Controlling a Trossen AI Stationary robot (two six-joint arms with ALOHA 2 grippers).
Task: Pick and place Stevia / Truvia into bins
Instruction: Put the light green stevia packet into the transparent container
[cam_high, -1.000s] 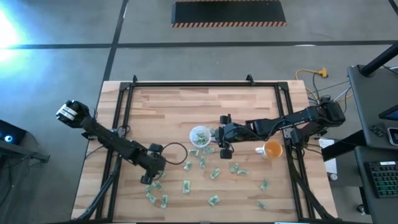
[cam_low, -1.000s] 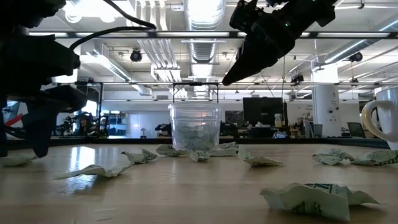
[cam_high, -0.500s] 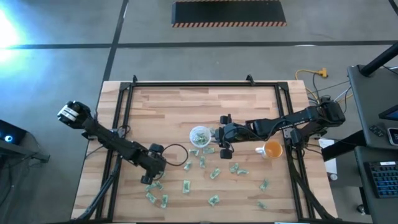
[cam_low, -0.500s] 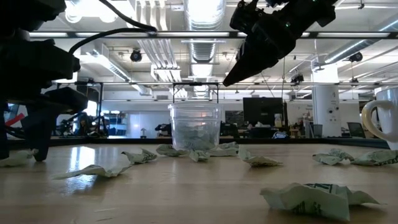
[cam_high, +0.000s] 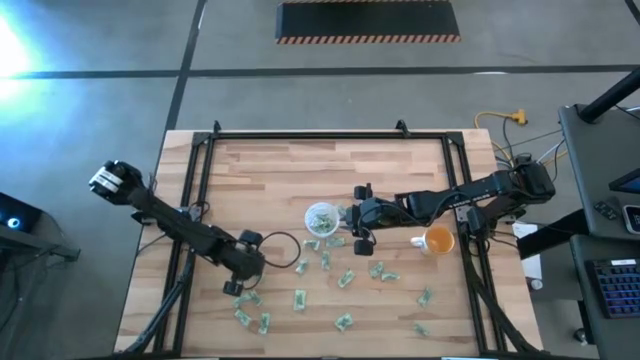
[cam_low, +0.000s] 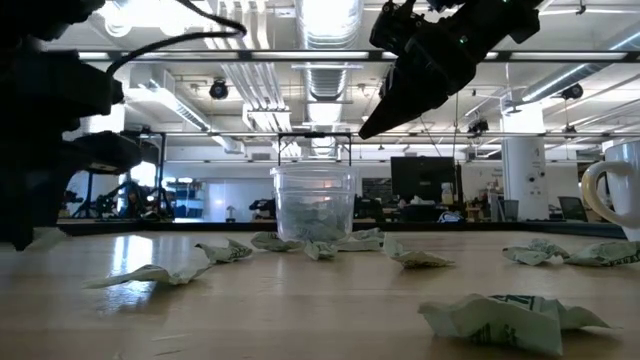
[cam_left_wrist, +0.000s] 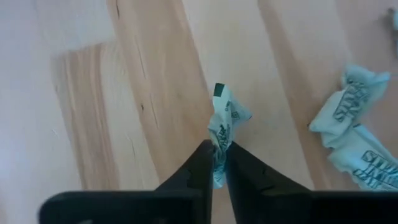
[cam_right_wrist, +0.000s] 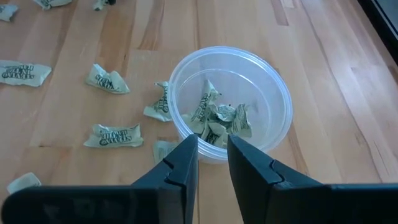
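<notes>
Crumpled green-and-white Stevia packets (cam_high: 345, 278) lie scattered over the near half of the wooden table. The translucent cup (cam_high: 321, 218) stands upright mid-table with several packets (cam_right_wrist: 217, 118) inside. Near the table's left front, my left gripper (cam_left_wrist: 217, 149) is shut on one packet (cam_left_wrist: 225, 118). My right gripper (cam_right_wrist: 211, 149) hovers open and empty just right of the cup and above its rim (cam_right_wrist: 186, 140), also seen in the low view (cam_low: 365, 128). My left gripper pinches one crumpled packet by its lower end (cam_left_wrist: 217, 163) between its two fingertips, coming from above and pointing down. The packet's free end sticks out beyond the tips. Whether it is clear of the wood, I cannot tell.
An orange cup (cam_high: 437, 240) stands right of my right gripper. Loose packets lie beside the translucent cup (cam_right_wrist: 112, 135) and toward the near edge (cam_low: 500, 320); two more (cam_left_wrist: 354, 137) lie close to my left gripper. A black frame (cam_high: 205, 160) borders the table.
My left gripper has shut on a packet, taking hold of it. My right gripper has kept its place above the cup.
</notes>
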